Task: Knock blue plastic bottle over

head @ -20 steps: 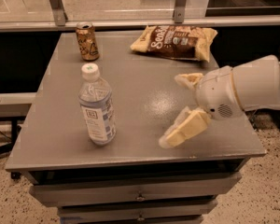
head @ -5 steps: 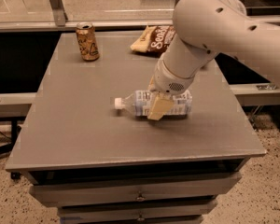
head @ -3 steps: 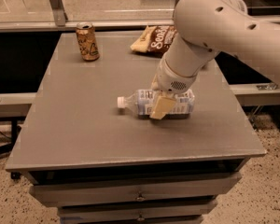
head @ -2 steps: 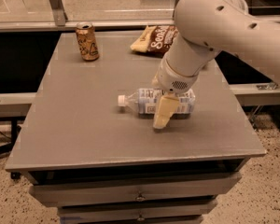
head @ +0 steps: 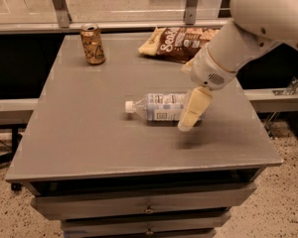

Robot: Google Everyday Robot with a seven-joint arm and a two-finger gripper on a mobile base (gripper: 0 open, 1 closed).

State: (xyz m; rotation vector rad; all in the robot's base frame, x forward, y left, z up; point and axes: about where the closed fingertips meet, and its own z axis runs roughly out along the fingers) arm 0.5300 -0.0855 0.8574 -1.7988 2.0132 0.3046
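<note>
A: What carries everything here?
B: A grey table (head: 89,143), filling the middle of the frame.
A: What lies on it?
B: The blue plastic bottle (head: 159,107) lies on its side at centre, cap pointing left. A brown-gold can (head: 93,44) stands upright at upper left. A brown snack bag (head: 181,36) lies flat at upper middle. The gripper (head: 192,108) hangs over the bottle's right end.

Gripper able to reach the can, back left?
Probably yes: the gripper hangs beside the lying blue plastic bottle; only open table lies between it and the can.
</note>
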